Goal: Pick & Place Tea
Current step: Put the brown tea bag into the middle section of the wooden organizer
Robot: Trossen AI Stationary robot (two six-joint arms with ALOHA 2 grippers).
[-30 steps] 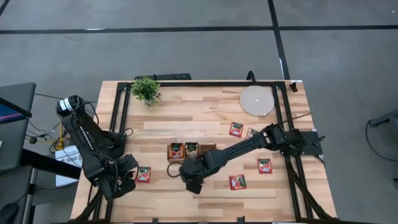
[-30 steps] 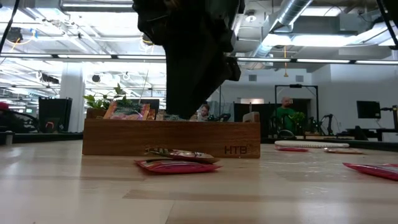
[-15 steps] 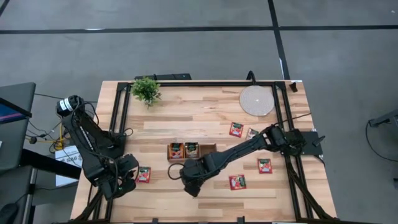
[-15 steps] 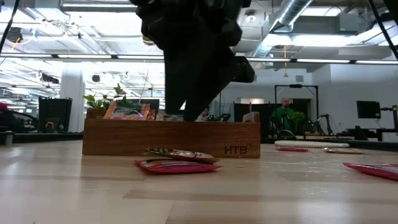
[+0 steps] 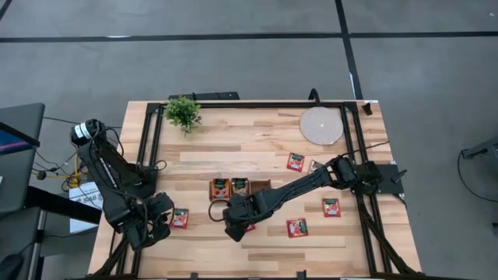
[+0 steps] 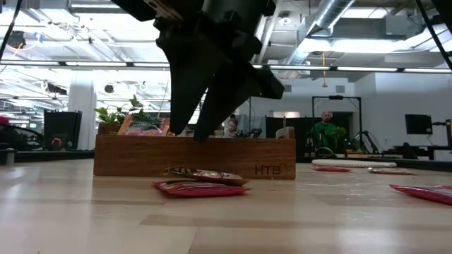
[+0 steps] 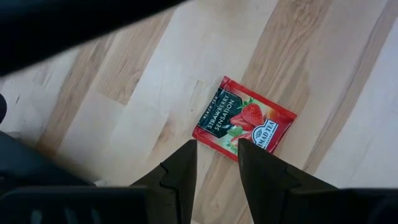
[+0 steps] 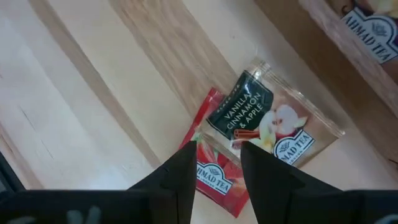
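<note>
Wooden tray, plant, round disc

Loose sachets on table: seven; tray: one; plant: one.

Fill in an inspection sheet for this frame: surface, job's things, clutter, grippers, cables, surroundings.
Surface: wooden table.
Job's things: sachets loose on the right; two overlapping sachets by the tray; some inside the tray.
Clutter: plant, round disc.
Grippers: right gripper open above the overlapping pair; left gripper open over a strawberry sachet.
Cables: loose leads off the left edge.
Surroundings: a person far behind.
</note>
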